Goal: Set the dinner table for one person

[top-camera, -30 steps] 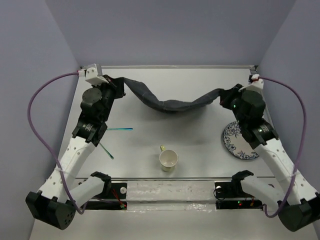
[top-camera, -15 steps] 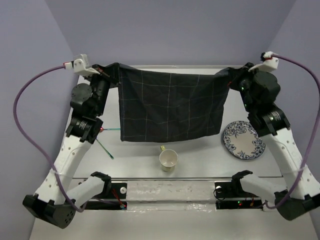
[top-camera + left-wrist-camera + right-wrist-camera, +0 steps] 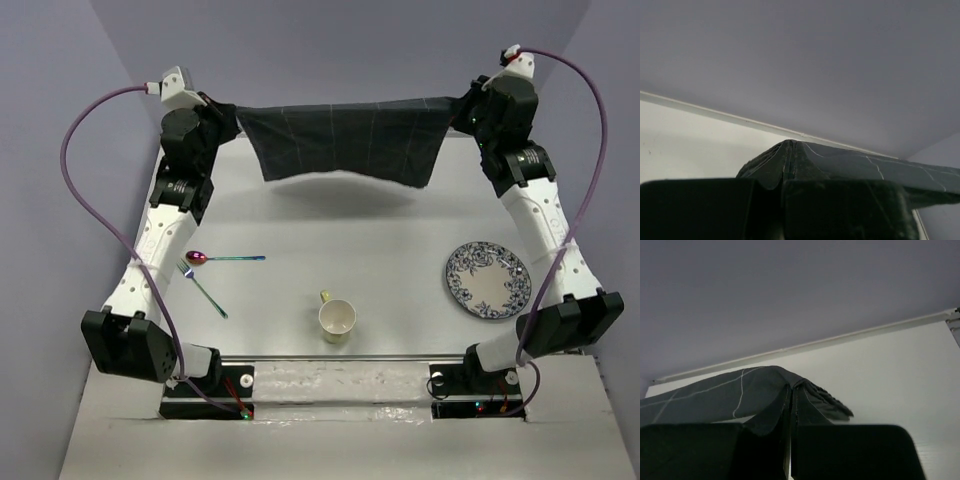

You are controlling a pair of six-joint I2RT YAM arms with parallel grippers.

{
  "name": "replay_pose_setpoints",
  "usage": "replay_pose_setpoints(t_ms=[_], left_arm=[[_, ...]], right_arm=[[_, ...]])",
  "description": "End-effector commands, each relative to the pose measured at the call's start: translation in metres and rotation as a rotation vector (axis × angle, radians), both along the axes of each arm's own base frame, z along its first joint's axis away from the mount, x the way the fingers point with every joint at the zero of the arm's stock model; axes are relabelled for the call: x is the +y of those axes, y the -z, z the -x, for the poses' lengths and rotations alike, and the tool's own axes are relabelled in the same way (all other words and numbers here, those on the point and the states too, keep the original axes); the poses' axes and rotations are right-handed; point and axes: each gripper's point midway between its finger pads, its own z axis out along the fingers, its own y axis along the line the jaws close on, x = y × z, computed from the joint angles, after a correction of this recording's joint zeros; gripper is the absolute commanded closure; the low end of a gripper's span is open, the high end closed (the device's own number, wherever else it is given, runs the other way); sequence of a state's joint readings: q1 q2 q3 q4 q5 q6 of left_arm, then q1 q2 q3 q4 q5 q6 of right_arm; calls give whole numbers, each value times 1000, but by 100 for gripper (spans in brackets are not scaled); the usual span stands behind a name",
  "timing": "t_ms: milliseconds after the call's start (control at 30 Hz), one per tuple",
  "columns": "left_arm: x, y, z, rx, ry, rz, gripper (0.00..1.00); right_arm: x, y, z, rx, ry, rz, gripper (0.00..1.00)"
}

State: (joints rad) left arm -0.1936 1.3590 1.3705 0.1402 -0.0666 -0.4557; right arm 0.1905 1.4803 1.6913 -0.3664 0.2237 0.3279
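Note:
A dark navy checked cloth mat [image 3: 345, 140] hangs stretched in the air over the far part of the white dinner table [image 3: 340, 235]. My left gripper [image 3: 234, 118] is shut on its left corner and my right gripper [image 3: 455, 108] is shut on its right corner. In the left wrist view the cloth [image 3: 840, 162] bunches up between the shut fingers, and the right wrist view shows the cloth [image 3: 740, 392] pinched the same way. A spoon [image 3: 222, 258], a fork [image 3: 201, 287], a cream mug [image 3: 337, 319] and a blue-patterned plate [image 3: 487, 279] lie on the table nearer the arm bases.
Purple cables [image 3: 90, 200] loop out from both wrists past the table's sides. The grey back wall [image 3: 340, 60] stands right behind the held cloth. A metal rail with the arm bases [image 3: 340, 378] runs along the near edge.
Both arms have lifted the mat from a sagging strip, spread it out, and carried it up and back toward the far wall. The tableware has not moved.

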Motion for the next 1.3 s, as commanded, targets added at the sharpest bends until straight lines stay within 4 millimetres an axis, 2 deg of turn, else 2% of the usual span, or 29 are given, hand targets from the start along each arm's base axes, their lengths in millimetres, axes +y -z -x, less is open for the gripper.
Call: replay_pose_setpoints(t_ms=[0, 33, 67, 100, 133, 167, 200, 233, 300, 333, 367, 400, 433, 500, 533, 700, 733, 900, 1033, 1267], left_arm=[[-7, -42, 15, -132, 60, 37, 100], [-8, -14, 11, -79, 59, 36, 100], [-15, 3, 11, -48, 95, 43, 100], [-16, 17, 9, -30, 99, 43, 100], [-18, 53, 9, 37, 105, 38, 100], [-18, 73, 8, 75, 106, 41, 100], [-19, 88, 8, 97, 107, 44, 100], [-21, 125, 10, 167, 113, 47, 100], [-23, 159, 14, 230, 121, 68, 100], [-23, 188, 18, 281, 113, 92, 100], [-23, 203, 21, 311, 111, 106, 100], [-26, 210, 23, 318, 118, 134, 100], [-26, 235, 31, 368, 118, 139, 100], [-26, 253, 37, 406, 113, 150, 100], [-25, 268, 45, 441, 105, 159, 100], [-23, 297, 72, 506, 104, 196, 100], [-23, 294, 75, 495, 106, 198, 100], [-20, 306, 99, 510, 99, 206, 100], [-22, 306, 116, 495, 108, 204, 100], [-17, 310, 139, 487, 105, 204, 100]], right_arm=[[-2, -50, 19, -123, -57, -5, 100], [0, -39, 18, -105, -60, -11, 100], [1, -7, 17, -43, -64, -9, 100], [2, 11, 17, -15, -65, -20, 100], [3, 24, 16, -7, -67, -28, 100], [4, 43, 16, 22, -66, -35, 100], [4, 86, 21, 99, -61, -44, 100], [5, 100, 21, 103, -65, -54, 100], [5, 139, 26, 162, -58, -67, 100], [6, 178, 33, 229, -53, -81, 100], [8, 195, 37, 260, -66, -91, 100], [8, 232, 47, 333, -59, -105, 100], [10, 245, 51, 351, -63, -116, 100], [11, 270, 60, 399, -61, -131, 100], [9, 291, 69, 441, -52, -128, 100], [6, 326, 99, 523, -42, -138, 100], [7, 329, 103, 530, -46, -145, 100], [9, 349, 130, 579, -51, -190, 100], [3, 353, 138, 584, -25, -177, 100], [-1, 347, 144, 573, -8, -177, 100]])
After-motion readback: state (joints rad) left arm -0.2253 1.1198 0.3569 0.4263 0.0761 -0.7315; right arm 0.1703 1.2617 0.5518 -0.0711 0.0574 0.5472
